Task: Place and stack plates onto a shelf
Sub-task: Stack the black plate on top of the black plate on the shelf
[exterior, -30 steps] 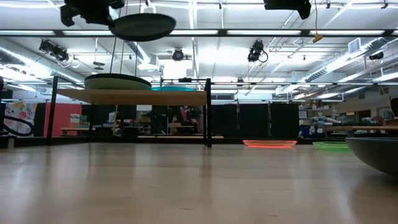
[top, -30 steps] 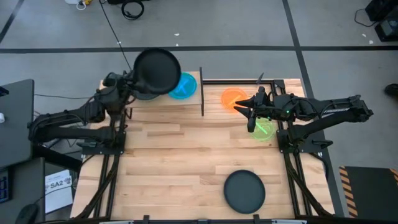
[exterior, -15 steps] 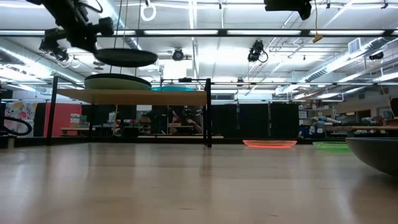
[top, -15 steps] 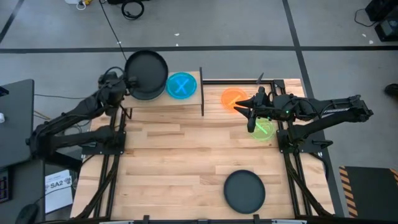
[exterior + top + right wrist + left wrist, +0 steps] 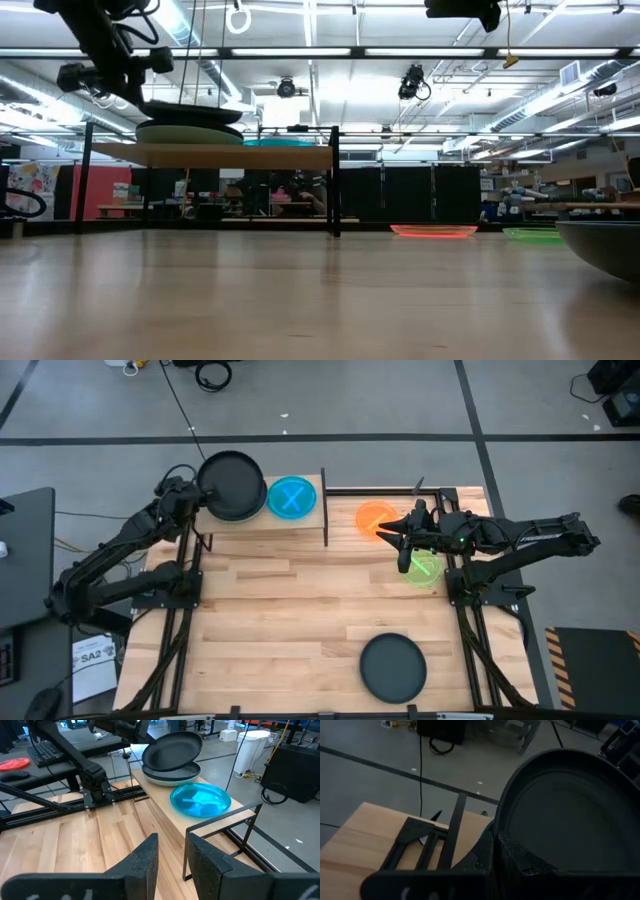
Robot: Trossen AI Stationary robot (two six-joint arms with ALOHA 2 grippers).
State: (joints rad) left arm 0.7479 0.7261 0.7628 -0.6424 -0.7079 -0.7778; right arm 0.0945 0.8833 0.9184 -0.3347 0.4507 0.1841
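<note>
My left gripper [image 5: 200, 495] is shut on a black plate [image 5: 233, 484], holding it just over a pale mint plate [image 5: 172, 776] that lies on the left half of the shelf [image 5: 310, 517]. From table height the black plate [image 5: 190, 104] hangs a little above the mint plate [image 5: 190, 132]. A blue plate [image 5: 291, 497] lies flat on the shelf's right half. My right gripper [image 5: 385, 532] waits open and empty over the table's right side, above an orange plate [image 5: 373, 515]. My left gripper pinches the black plate's rim [image 5: 502, 827] on the side toward the table's left edge, one finger [image 5: 520, 857] on the plate's inner side and the other beneath. The fingers come from the left, slanting slightly down. The plate is slightly tilted above the mint plate.
A bright green plate [image 5: 425, 567] lies on the table beside my right arm, and another black plate [image 5: 392, 665] lies near the front edge. The shelf's black legs [image 5: 336, 180] stand at the table's far side. Bare wood [image 5: 290, 600] spreads across the middle.
My left gripper has swung toward the table's left edge and come down, carrying the black plate from over the shelf's middle to just above the mint plate. The blue plate, partly covered before, now shows whole.
</note>
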